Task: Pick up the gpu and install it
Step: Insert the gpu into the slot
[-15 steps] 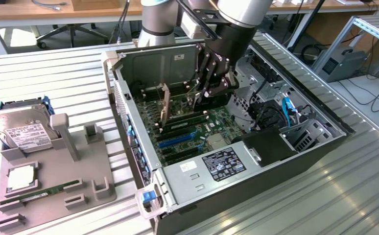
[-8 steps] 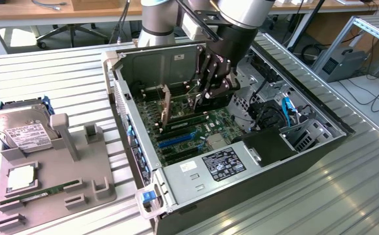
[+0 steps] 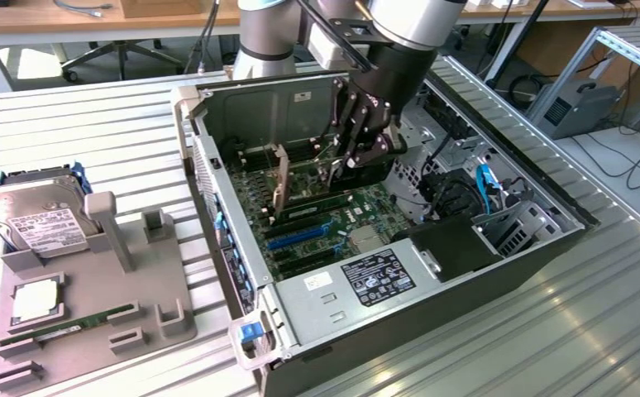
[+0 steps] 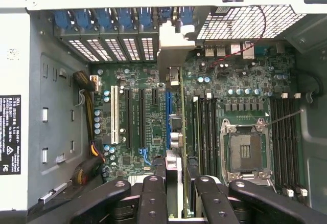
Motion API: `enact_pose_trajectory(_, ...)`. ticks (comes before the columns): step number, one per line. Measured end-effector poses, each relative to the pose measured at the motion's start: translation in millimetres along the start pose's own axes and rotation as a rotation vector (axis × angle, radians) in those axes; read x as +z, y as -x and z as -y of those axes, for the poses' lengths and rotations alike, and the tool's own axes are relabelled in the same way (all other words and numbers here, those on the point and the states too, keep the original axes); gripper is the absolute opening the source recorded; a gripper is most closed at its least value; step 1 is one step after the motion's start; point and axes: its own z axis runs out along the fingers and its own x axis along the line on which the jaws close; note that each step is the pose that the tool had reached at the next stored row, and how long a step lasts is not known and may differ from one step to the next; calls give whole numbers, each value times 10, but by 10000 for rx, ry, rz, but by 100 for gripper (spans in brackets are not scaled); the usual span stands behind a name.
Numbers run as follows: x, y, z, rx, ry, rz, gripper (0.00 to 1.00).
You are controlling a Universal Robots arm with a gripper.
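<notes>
One gpu (image 4: 176, 132), edge-on over the motherboard (image 4: 138, 121) slots, clamped by one partly closed gripper (image 4: 176, 193) inside the case (image 3: 298, 289).

gripper (image 4: 176, 193): black fingers (image 4: 153, 198) closed on either side of the gpu's edge
gpu (image 4: 176, 127): seen edge-on, upright, silver bracket (image 4: 171, 50) at its far end, short of the case's rear slots
motherboard (image 4: 138, 121): green, under the gpu
blue slot (image 4: 168, 111): along the gpu's lower edge
CPU socket (image 4: 245, 150): open, beside the gpu
RAM slots (image 4: 286, 142): black, beyond the socket
</notes>
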Motion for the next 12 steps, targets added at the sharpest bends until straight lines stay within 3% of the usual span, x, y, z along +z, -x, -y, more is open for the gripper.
enact_pose_trajectory(12, 27, -15, 4, -1, 0, -1, 27)
